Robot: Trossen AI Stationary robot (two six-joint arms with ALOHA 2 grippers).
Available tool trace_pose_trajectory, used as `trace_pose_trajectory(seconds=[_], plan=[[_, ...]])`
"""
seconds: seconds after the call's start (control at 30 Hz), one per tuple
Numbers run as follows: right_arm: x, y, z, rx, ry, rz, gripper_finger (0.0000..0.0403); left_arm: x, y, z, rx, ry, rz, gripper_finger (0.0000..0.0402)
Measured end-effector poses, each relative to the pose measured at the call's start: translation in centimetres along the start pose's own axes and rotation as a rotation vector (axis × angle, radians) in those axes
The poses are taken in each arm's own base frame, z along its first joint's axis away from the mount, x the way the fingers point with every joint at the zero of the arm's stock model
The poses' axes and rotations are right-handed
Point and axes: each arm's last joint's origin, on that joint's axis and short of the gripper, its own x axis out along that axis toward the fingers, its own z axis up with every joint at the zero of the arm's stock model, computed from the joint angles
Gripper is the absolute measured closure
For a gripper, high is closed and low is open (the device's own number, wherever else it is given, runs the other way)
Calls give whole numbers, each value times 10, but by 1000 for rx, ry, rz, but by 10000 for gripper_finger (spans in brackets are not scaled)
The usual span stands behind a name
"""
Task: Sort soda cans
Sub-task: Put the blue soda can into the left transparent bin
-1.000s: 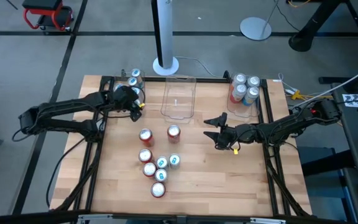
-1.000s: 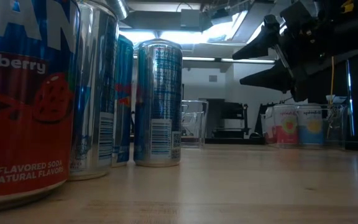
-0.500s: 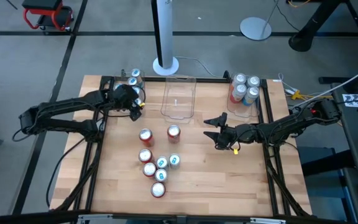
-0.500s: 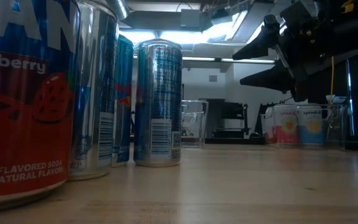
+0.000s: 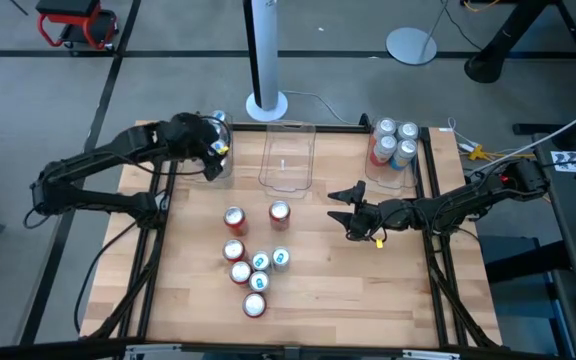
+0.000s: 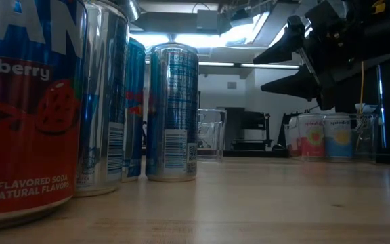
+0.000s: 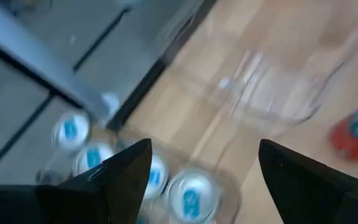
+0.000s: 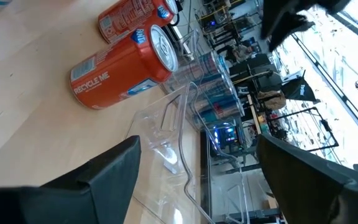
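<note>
Both sets of fingers stand wide and hold nothing. Your left gripper has lifted and swung back over the far-left corner since a second ago, so it now hangs above the left bin, where blue-topped cans stand upright between and just below its fingers. That looks like a drop just finished: the can is let go and the arm is free for the next pick.

Your right gripper has not moved; it hovers right of centre, well apart from any can.

Going by size: the table, the empty middle bin at the far edge, the right bin with its pale cans. The unsorted cluster sits near the table's middle, red and blue tops mixed, well apart from both grippers. Two red cans stand ahead of the right fingers, nearest for that arm.
</note>
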Motion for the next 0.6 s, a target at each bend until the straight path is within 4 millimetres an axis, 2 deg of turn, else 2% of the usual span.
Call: trace_pose_trajectory(seconds=[0.2, 0.33, 0.6], plan=[[0, 0, 0, -1, 0, 1, 81, -17, -23, 18, 69, -163, -222, 119], [0, 0, 0, -1, 0, 1, 81, -21, -48, 24, 144, -233, -365, 119], [0, 0, 0, -1, 0, 0, 81, -21, -101, 27, 281, -283, -529, 119]])
